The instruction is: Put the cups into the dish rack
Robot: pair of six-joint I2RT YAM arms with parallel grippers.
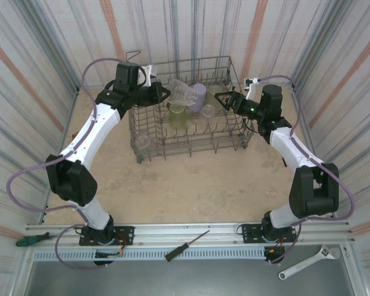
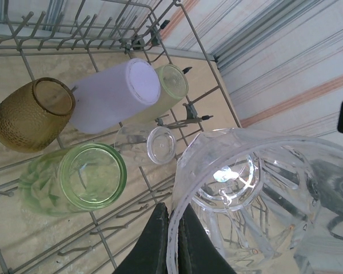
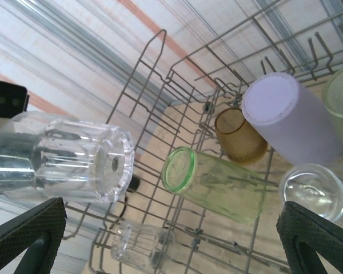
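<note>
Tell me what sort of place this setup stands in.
Likely a robot test cell or workshop booth, not a kitchen: striped panel walls enclose the table, the left arm and right arm are bolted to a metal rail, and a screwdriver and a wrench lie on the front ledge.

We record the dish rack as grey metal wire, smooth with a dull sheen. The clear cup, at four o'clock in the left wrist view, is glossy transparent plastic with a faceted wall. At nine o'clock the amber cup is translucent with a pebbled skin. The green cup, at seven o'clock, is glossy and smooth. The lilac cup is smooth, satin and near opaque. The right gripper bears black pads, matt and finely cross-hatched. The table is matt, mottled beige.
</note>
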